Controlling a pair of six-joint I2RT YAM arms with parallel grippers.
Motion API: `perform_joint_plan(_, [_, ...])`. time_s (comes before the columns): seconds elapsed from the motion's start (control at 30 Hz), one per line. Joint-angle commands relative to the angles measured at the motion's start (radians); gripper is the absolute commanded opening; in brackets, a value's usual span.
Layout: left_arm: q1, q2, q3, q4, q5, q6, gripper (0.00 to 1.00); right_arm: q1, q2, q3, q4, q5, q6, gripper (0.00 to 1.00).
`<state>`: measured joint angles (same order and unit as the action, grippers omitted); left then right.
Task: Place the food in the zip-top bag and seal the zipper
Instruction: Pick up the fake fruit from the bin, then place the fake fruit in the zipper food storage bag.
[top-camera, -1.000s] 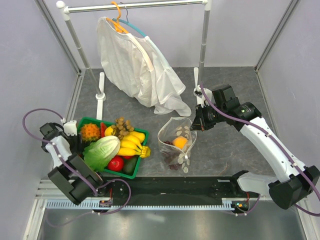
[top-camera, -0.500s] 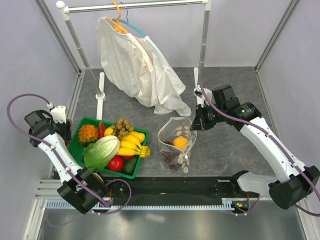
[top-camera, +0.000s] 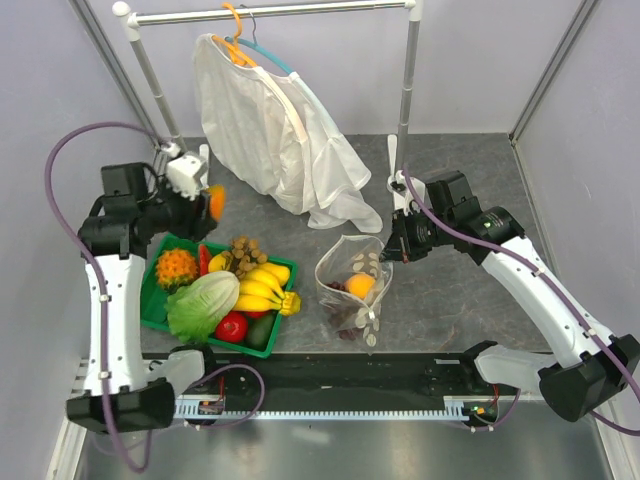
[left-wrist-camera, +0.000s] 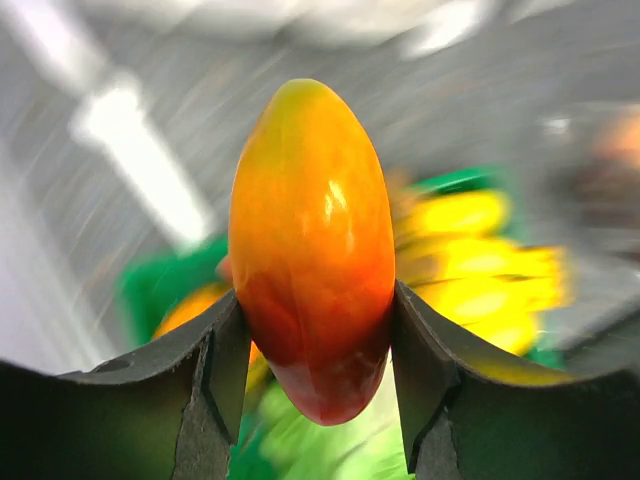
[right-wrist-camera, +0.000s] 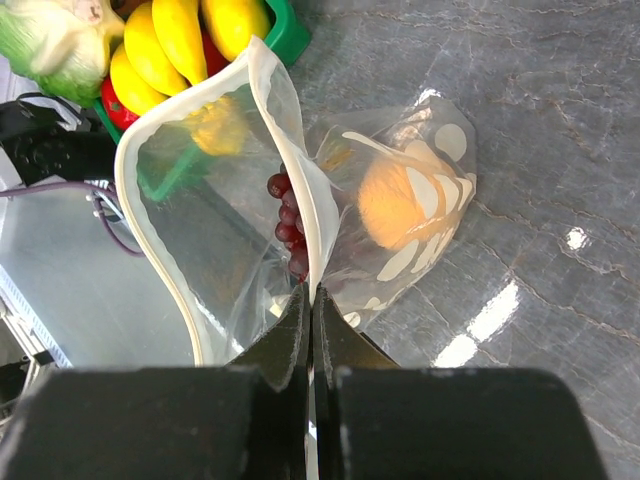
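Left gripper (left-wrist-camera: 315, 300) clenched on orange-red fruit (left-wrist-camera: 312, 230), raised just beyond far edge of green basket (top-camera: 149, 300). Right gripper (right-wrist-camera: 311, 298) pinches zip-top bag (top-camera: 350, 292) rim, propping mouth open; we judge this readies drop-in. Bag sits right of green basket.

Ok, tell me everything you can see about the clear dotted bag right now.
The zip-top bag is clear, soft plastic printed with white dots, with a pale strip along its rim. Its bottom rests on the grey table, and its mouth is held up and open. The right gripper pinches the rim with shut jaws. Inside are an orange fruit and purple grapes.
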<state>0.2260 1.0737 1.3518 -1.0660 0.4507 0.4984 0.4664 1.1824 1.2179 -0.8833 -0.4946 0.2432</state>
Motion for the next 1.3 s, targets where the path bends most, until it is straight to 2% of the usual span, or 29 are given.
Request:
perform_joint_plan(0.0, [-0.322, 0.046, 0.162, -0.014, 0.164, -0.201, 0.34, -0.005, -0.006, 0.015, 0.055, -0.036, 0.034, 0.0])
perform_joint_plan(0.03, [-0.444, 0.058, 0.179, 0.001, 0.16, -0.218, 0.34, -0.006, -0.006, 0.015, 0.061, -0.041, 0.039, 0.0])
perform_joint_plan(0.1, [-0.563, 0.101, 0.227, 0.041, 0.154, -0.241, 0.34, -0.005, -0.007, 0.015, 0.072, -0.048, 0.05, 0.0])
perform_joint_plan(0.13, [-0.668, 0.118, 0.239, 0.057, 0.131, -0.251, 0.34, -0.005, -0.006, 0.014, 0.075, -0.058, 0.054, 0.0])
perform_joint_plan(0.23, [-0.827, 0.181, 0.28, 0.116, 0.137, -0.274, 0.34, -0.005, -0.01, 0.015, 0.09, -0.068, 0.068, 0.0])
perform_joint_plan(0.43, [-0.993, 0.261, 0.239, 0.315, 0.148, -0.349, 0.34, -0.005, -0.023, 0.014, 0.095, -0.073, 0.074, 0.0])
perform_joint_plan(0.63, [-1.059, 0.269, 0.089, 0.483, 0.114, -0.432, 0.35, -0.005, -0.044, 0.0, 0.089, -0.075, 0.074, 0.0])
perform_joint_plan(0.73, [-1.061, 0.236, -0.087, 0.613, 0.074, -0.489, 0.4, -0.005, -0.052, -0.012, 0.089, -0.079, 0.082, 0.0])
perform_joint_plan(0.9, [-1.061, 0.206, -0.246, 0.73, 0.039, -0.543, 0.59, -0.005, -0.053, -0.015, 0.093, -0.082, 0.082, 0.0])
perform_joint_plan(0.97, [-1.057, 0.221, -0.261, 0.722, 0.002, -0.555, 0.7, -0.005, -0.055, -0.018, 0.095, -0.085, 0.082, 0.0])
perform_joint_plan(1.1, [-1.059, 0.232, -0.198, 0.597, 0.014, -0.563, 0.82, -0.005, -0.06, -0.02, 0.089, -0.076, 0.074, 0.0])
perform_joint_plan(1.13, [-1.057, 0.226, -0.186, 0.577, 0.014, -0.566, 0.93, -0.005, -0.061, -0.02, 0.084, -0.076, 0.073, 0.0])
perform_joint_plan(1.27, [-1.03, 0.134, -0.111, 0.474, 0.037, -0.511, 1.0, -0.005, -0.07, -0.02, 0.076, -0.065, 0.061, 0.0])
